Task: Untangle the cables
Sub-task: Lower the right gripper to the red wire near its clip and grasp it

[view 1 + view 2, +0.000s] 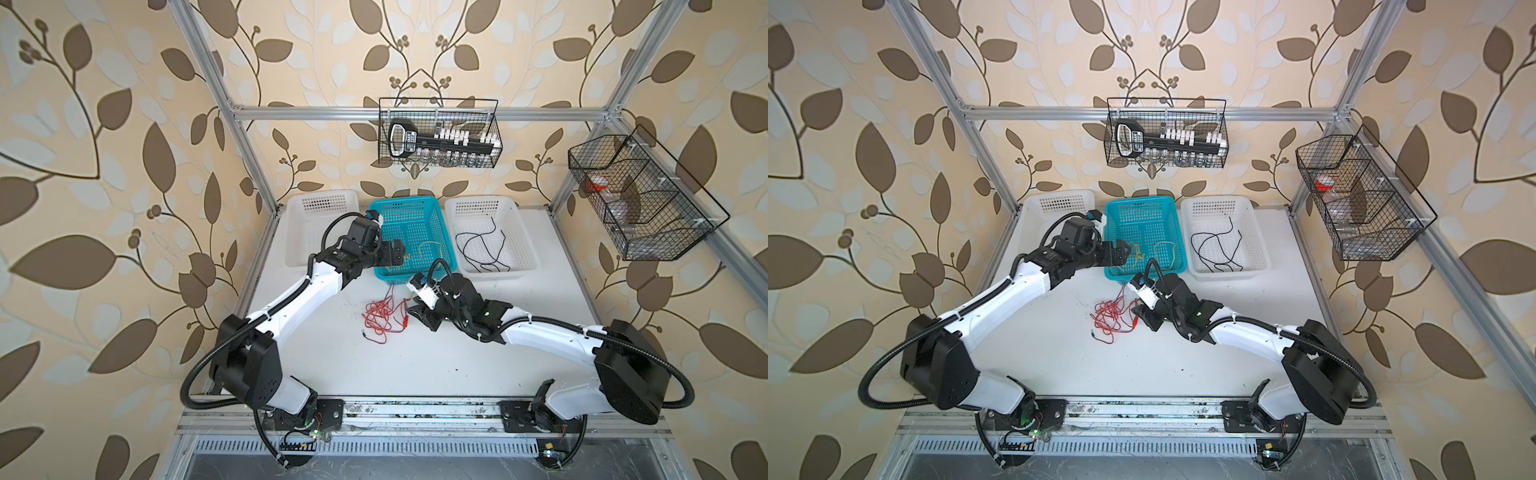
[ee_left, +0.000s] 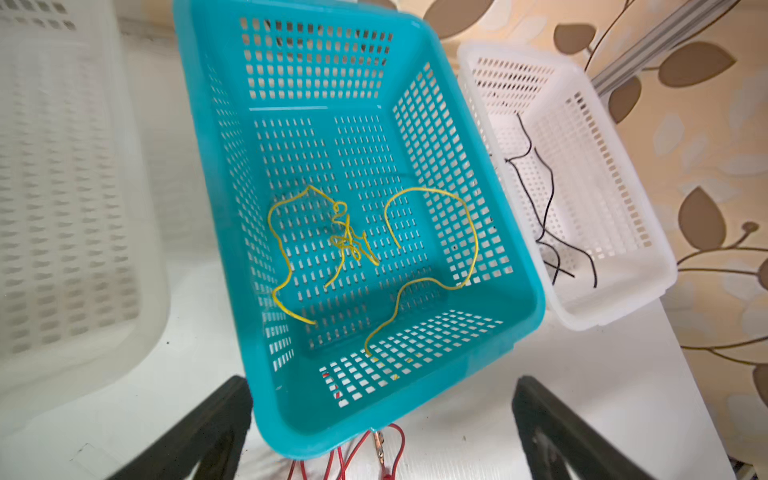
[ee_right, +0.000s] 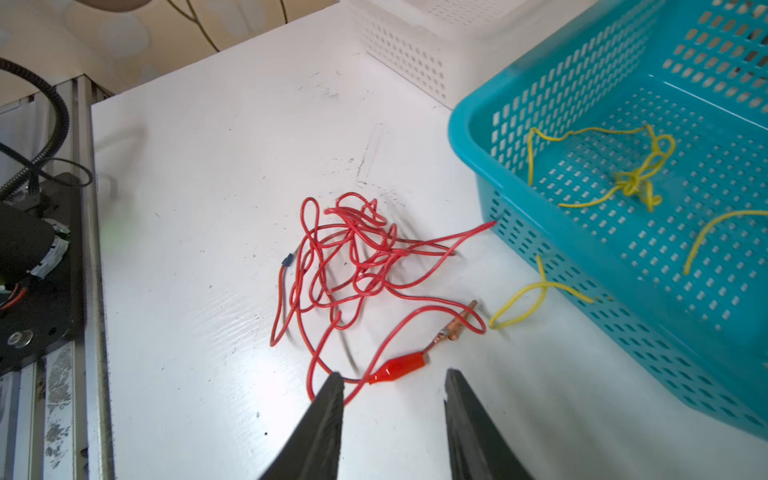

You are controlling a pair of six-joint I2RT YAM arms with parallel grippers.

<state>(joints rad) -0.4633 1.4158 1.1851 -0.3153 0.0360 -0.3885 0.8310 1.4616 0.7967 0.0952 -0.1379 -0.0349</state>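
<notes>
Sprawling on scuffed white table (image 1: 415,365), red cables (image 1: 380,318), leaf-print walls (image 1: 104,166)

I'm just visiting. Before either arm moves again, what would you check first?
1. Left gripper open and empty: ok.
2. Right gripper open, nothing held: ok.
3. Thin yellow wires inside the teal plastic basket: ok.
4. Short yellow wire loop outside it, on the white table: not ok.
5. Thin black wire inside the white plastic basket: ok.
6. Red wire with alligator clip untangled: not ok, knotted.
</notes>
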